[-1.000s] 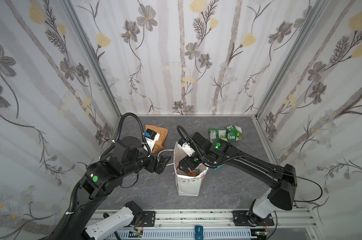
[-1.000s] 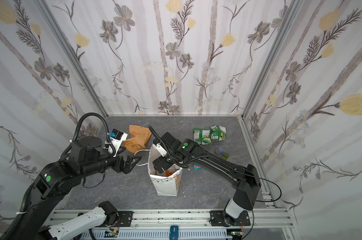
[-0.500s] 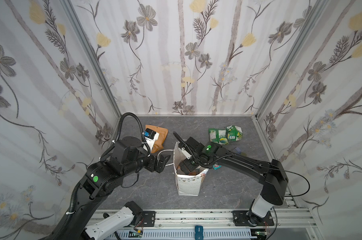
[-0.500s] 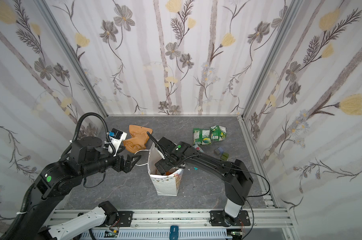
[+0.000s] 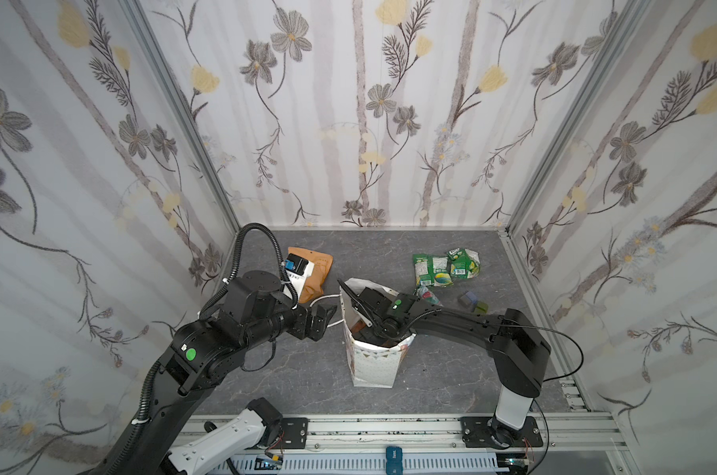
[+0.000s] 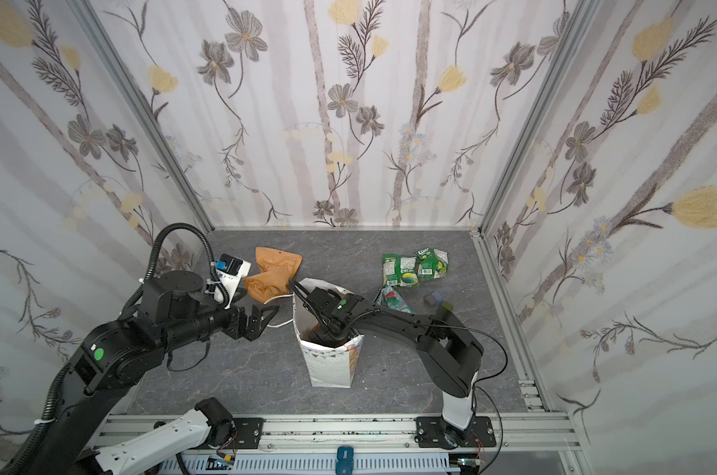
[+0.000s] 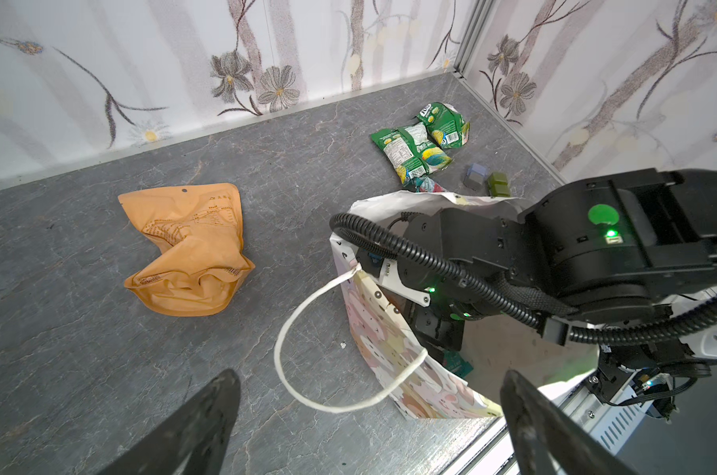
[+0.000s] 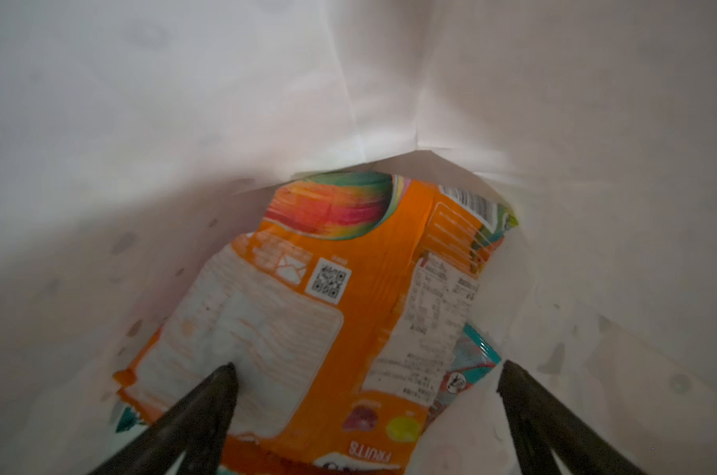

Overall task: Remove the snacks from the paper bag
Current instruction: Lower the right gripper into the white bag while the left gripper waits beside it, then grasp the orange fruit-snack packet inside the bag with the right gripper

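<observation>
Change: right gripper (image 8: 365,378) now sunk deep in the paper bag (image 5: 373,362), down from the mouth a second ago.
Right gripper: spread wide over the orange-white packet (image 8: 328,304), pinching nothing.
Left gripper (image 5: 327,316): spread, empty, unmoved beside the cord handle (image 7: 307,349).
Bag: mid tabletop (image 5: 291,370), toward the near edge.
Inside: orange-white packet over a teal packet (image 8: 478,349).
Out: green packets (image 5: 445,267) far right, tan pouch (image 5: 313,271) far left.
Meaning: probably a grasp next; two snacks left.
</observation>
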